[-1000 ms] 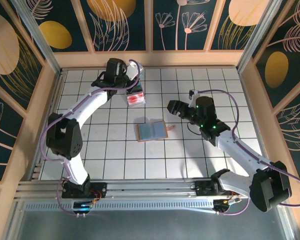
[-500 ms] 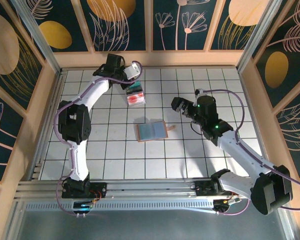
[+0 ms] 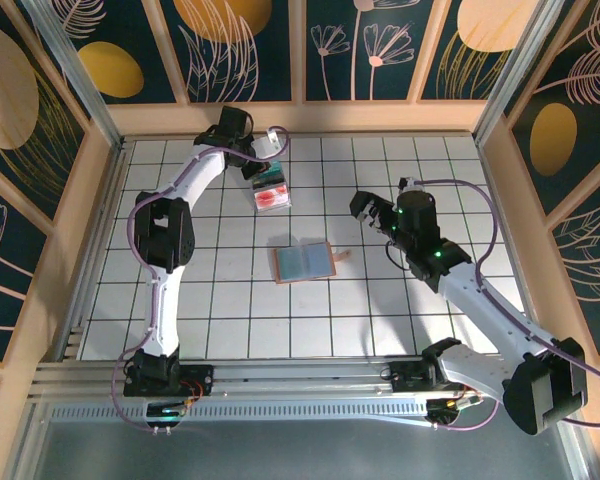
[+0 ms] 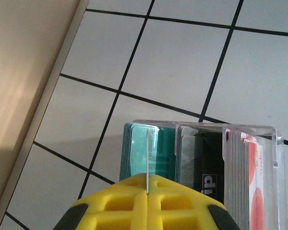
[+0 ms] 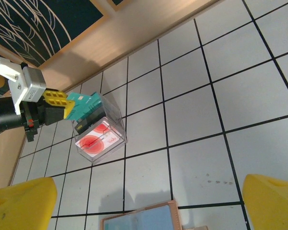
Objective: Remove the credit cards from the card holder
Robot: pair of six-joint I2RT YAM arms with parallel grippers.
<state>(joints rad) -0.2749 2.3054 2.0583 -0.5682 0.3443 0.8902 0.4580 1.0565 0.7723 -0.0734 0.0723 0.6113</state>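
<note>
Top view, card holder [image 3: 303, 262]: it is laid open and flat on the tiled floor [image 3: 220, 310], grey-blue inside up. It is set well apart from the clear box [image 3: 270, 190], on that box's near side and a little to its right.
Top view, left gripper [image 3: 260, 160]: it is held at the far end of the clear box, just over it.
Top view, right gripper [image 3: 366, 208]: it is placed to the right of the clear box, well apart from it.
Left wrist view, left gripper [image 4: 147, 179]: the yellow fingers [image 4: 177, 196] are pressed together on a thin card [image 4: 147, 148], seen edge-on. The thin card is held directly above the clear box, in which teal, dark and red-marked cards are stood in rows.
Right wrist view, right gripper [image 5: 145, 205]: the fingers are spread wide and nothing is held. A corner of the card holder [image 5: 139, 221] is seen between them, nearer than the clear box.
Handling, as judged: the card holder is taken to be light, soft leather, likely to slide or fold if tugged. The cards are taken to be stiff, thin and slick.
Hold, as judged: a card is best pinched by its exposed edge while the tan border is pinned down. Whether any card is left inside cannot be told.
</note>
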